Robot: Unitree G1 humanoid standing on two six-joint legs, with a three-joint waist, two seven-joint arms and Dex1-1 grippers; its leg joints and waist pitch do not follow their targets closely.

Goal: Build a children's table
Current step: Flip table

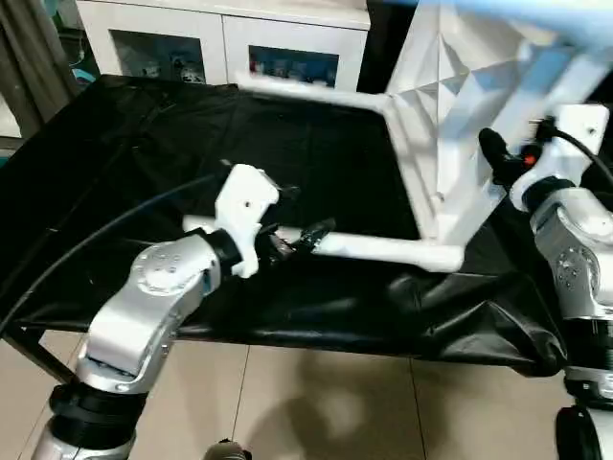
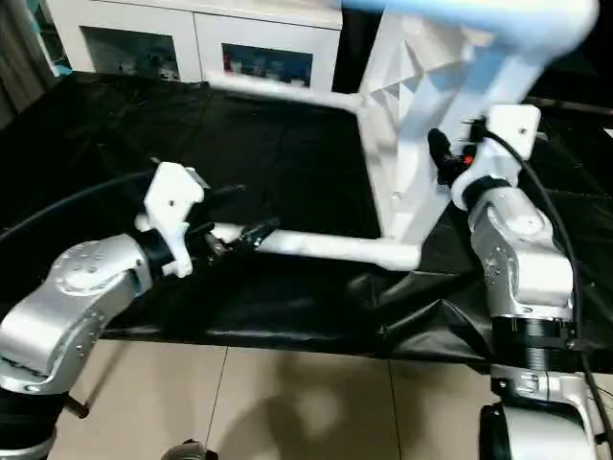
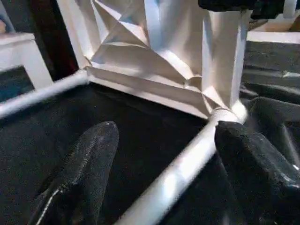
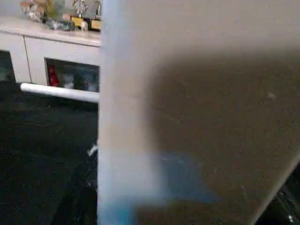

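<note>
On the right, a white plastic table top (image 1: 479,105) is seen tipped up on its edge on a black-draped table (image 1: 144,144), its ribbed underside turned toward the robot's left. Two white legs are fitted into its lower corner sockets and lie nearly level over the black cloth: a near leg (image 1: 383,251) running toward the left gripper (image 1: 302,238), and a far leg (image 1: 306,94) reaching toward a white cabinet (image 1: 220,38) with glass doors at the back.

The left gripper's black fingers (image 3: 84,164) are held well apart, one on each side of the near leg (image 3: 178,173); from the wrist view one finger appears close against the leg, though real contact cannot be told.

The right gripper (image 2: 442,153) is raised against the upright edge of the top. Whether it is clamped on that edge cannot be told. Pale floor tiles (image 1: 316,402) are seen below the draped table.
</note>
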